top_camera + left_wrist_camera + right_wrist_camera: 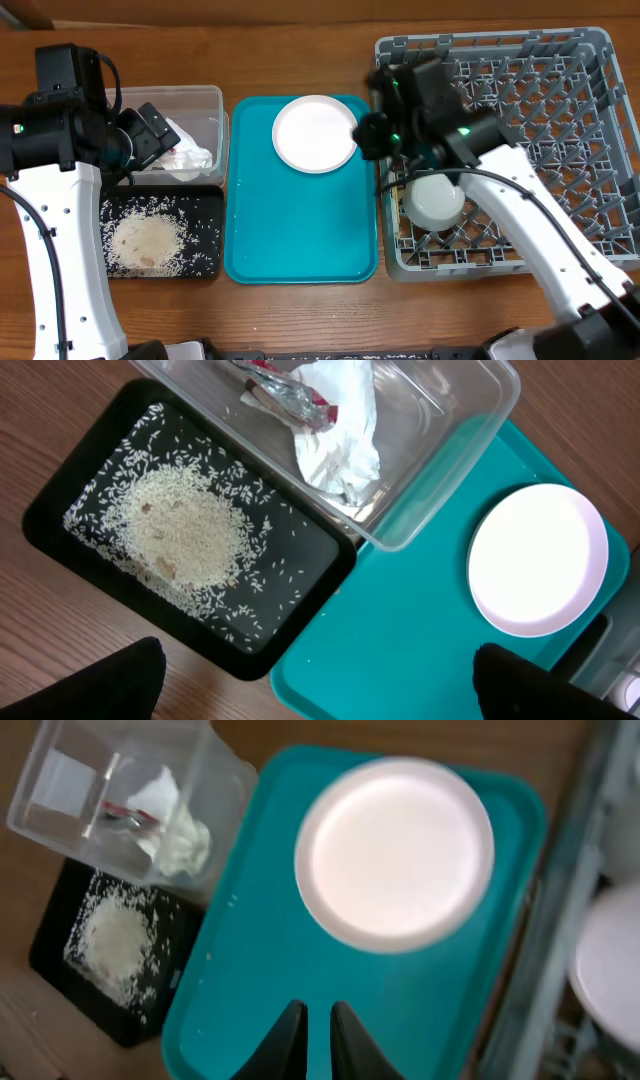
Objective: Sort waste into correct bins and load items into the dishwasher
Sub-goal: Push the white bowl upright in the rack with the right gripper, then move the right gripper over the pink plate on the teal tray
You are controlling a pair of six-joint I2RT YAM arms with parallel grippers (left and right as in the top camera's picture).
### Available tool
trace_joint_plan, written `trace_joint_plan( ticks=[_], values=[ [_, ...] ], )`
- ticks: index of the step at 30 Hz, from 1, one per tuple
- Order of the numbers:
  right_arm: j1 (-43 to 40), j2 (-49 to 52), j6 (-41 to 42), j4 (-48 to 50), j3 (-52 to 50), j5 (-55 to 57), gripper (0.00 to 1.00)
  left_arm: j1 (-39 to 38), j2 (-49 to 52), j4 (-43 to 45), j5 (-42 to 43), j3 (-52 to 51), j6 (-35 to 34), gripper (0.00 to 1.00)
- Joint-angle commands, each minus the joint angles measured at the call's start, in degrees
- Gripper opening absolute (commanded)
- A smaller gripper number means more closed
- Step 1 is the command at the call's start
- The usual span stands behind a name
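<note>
The pale pink plate lies at the far end of the teal tray; it also shows in the left wrist view and the right wrist view. The clear tub holds the white napkin and the red wrapper. The black tray holds the rice. A pale bowl sits in the grey dish rack. My left gripper is open and empty above the black tray's corner. My right gripper is shut and empty over the teal tray, near the plate. Cup and chopsticks are out of view.
The tub and black tray stand one behind the other left of the teal tray; the rack stands right of it. My right arm crosses the rack's left part. Bare wooden table runs behind.
</note>
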Motion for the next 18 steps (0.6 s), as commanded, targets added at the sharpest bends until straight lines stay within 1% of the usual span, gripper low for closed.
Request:
trace_joint_plan(
  ticks=[1, 2, 3, 8, 10, 11, 12, 14, 18],
  values=[
    [4.6, 4.6, -1.6, 4.9, 2.6, 8.0, 0.14, 0.3, 0.2, 0.1, -0.6, 0.9, -0.2, 1.0],
    [5.6, 5.8, -1.6, 6.4, 2.6, 9.8, 0.17, 0.3, 0.2, 0.0, -0.6, 0.9, -0.2, 1.0],
    [6.4, 7.3, -1.6, 7.8, 2.6, 11.0, 0.23, 0.3, 0.2, 0.1, -0.6, 0.9, -0.2, 1.0],
    [9.3, 15.1, -1.6, 13.0, 2.6, 11.6, 0.34, 0.3, 0.2, 0.0, -0.6, 0.9, -0.2, 1.0],
    [9.8, 18.3, -1.6, 15.0, 2.6, 11.7, 0.41, 0.3, 0.2, 0.1, -0.6, 0.9, -0.2, 1.0],
    [9.9, 20.8, -1.6, 16.4, 2.6, 11.7, 0.55, 0.3, 0.2, 0.1, -0.6, 0.9, -0.2, 1.0],
    [9.9, 22.2, -1.6, 17.1, 2.6, 11.7, 0.59, 0.3, 0.2, 0.1, -0.6, 0.9, -0.2, 1.0],
    [9.9, 24.4, -1.6, 18.0, 2.6, 11.6, 0.63, 0.3, 0.2, 0.1, -0.6, 0.9, -0.2, 1.0],
    [9.9, 27.3, -1.5, 18.3, 2.6, 11.3, 0.64, 0.3, 0.2, 0.0, -0.6, 0.9, -0.2, 1.0]
  ],
)
